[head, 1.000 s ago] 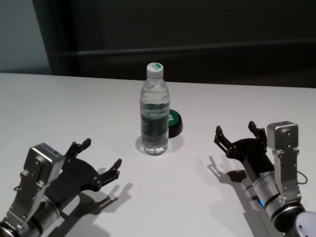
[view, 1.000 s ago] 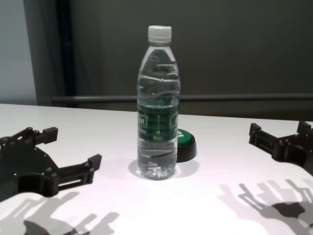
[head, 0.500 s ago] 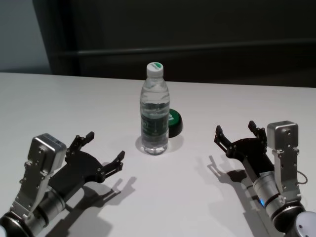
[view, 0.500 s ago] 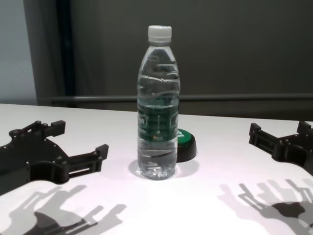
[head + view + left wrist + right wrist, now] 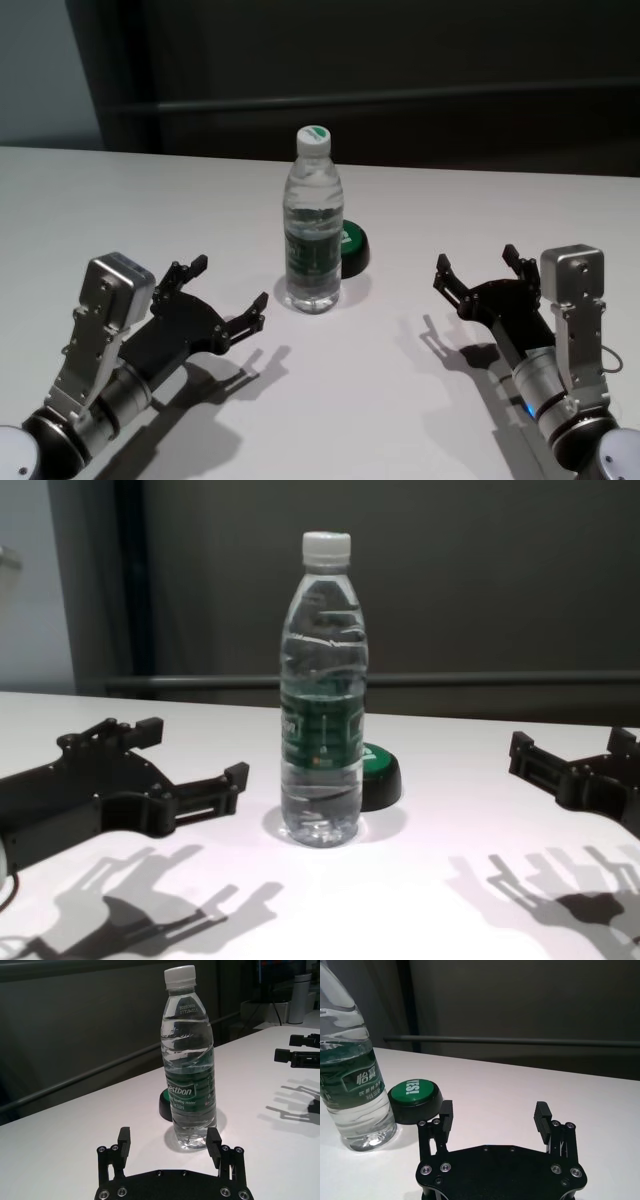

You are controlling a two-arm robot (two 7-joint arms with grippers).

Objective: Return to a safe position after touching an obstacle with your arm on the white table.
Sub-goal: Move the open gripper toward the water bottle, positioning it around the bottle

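Upright mid-table: bottle (image 5: 314,222), black puck (image 5: 352,250) touching behind it. Left gripper (image 5: 228,293) spread, just beside. Right gripper (image 5: 477,270) spread, well apart.

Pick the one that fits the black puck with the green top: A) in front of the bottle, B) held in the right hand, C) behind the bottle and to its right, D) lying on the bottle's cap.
C: the puck sits on the table just behind and right of the bottle.
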